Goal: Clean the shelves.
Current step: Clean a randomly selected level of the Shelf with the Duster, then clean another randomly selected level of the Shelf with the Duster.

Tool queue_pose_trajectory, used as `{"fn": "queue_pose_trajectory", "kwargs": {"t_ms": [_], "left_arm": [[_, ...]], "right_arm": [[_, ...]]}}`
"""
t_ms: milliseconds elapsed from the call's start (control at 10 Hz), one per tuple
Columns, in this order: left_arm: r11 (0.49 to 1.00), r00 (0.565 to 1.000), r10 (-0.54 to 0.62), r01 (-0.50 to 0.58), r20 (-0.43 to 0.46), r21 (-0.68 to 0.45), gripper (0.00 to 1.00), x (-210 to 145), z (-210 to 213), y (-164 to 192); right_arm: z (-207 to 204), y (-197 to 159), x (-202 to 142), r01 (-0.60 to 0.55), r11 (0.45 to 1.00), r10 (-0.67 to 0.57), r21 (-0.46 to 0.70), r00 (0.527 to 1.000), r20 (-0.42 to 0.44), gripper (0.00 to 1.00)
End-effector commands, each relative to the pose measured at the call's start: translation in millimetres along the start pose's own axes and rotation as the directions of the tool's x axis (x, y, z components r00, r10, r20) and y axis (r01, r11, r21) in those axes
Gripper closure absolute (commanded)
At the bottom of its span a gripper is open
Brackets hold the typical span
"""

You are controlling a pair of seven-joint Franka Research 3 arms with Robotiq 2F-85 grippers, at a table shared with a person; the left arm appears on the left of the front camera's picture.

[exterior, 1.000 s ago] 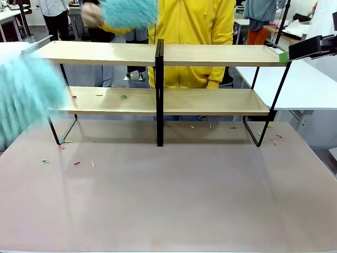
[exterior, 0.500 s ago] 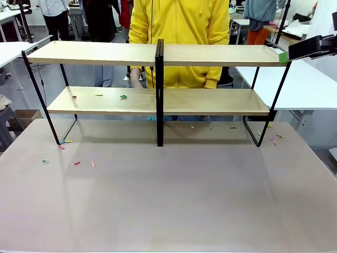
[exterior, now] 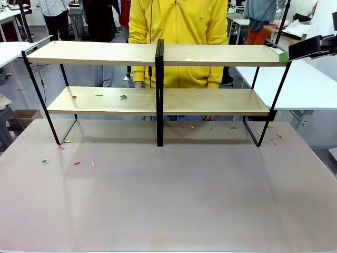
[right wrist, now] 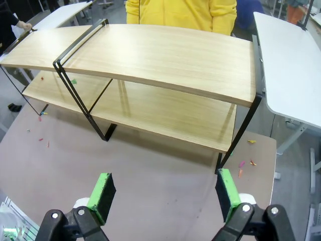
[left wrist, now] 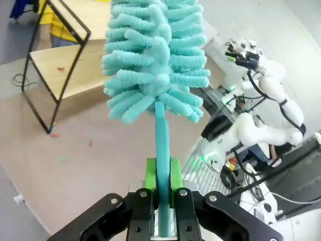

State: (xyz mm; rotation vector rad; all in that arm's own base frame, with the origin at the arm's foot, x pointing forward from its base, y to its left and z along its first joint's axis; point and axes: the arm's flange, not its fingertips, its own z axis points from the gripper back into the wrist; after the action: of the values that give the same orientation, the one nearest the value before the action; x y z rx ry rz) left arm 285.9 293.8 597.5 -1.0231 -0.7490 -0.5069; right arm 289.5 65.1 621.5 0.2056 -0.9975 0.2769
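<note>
The shelves [exterior: 105,52] stand across the far half of the table, two light-wood boards on a black frame. Small coloured scraps [exterior: 123,97] lie on the left part of the lower board. In the left wrist view my left gripper [left wrist: 160,175] is shut on the handle of a teal fluffy duster [left wrist: 155,55], held up off the shelves' [left wrist: 75,70] left end. My right gripper [right wrist: 165,193] is open and empty, hovering above and in front of the shelves' [right wrist: 160,55] right end; the front view shows it [exterior: 287,54] beside the top board's right corner.
A person in a yellow top [exterior: 181,31] stands close behind the shelves. More scraps lie on the brown table at the left [exterior: 77,163] and by the right foot [exterior: 274,139]. A white table [exterior: 300,84] adjoins at the right.
The teal duster that blurred across the front view's left edge has gone out of that view. The person's raised hand with a second teal duster has dropped behind the shelves.
</note>
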Motion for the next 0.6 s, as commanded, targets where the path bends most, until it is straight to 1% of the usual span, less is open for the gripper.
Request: {"fn": "queue_pose_trajectory", "kwargs": {"t_ms": [0,400,500], "left_arm": [[1.0,1.0,-0.023,0.023,-0.009,-0.011,0.88,-3.3,4.5,0.0],[1.0,1.0,-0.023,0.023,-0.009,-0.011,0.88,-3.3,4.5,0.0],[1.0,1.0,-0.005,0.005,-0.005,-0.01,0.88,-3.1,0.7,0.1]], "right_arm": [[-0.4,-2.0,-0.2,-0.006,1.0,0.006,0.006,1.0,0.0,0.0],[-0.4,-2.0,-0.2,-0.006,1.0,0.006,0.006,1.0,0.0,0.0],[-0.4,-2.0,-0.2,-0.006,1.0,0.006,0.006,1.0,0.0,0.0]]}}
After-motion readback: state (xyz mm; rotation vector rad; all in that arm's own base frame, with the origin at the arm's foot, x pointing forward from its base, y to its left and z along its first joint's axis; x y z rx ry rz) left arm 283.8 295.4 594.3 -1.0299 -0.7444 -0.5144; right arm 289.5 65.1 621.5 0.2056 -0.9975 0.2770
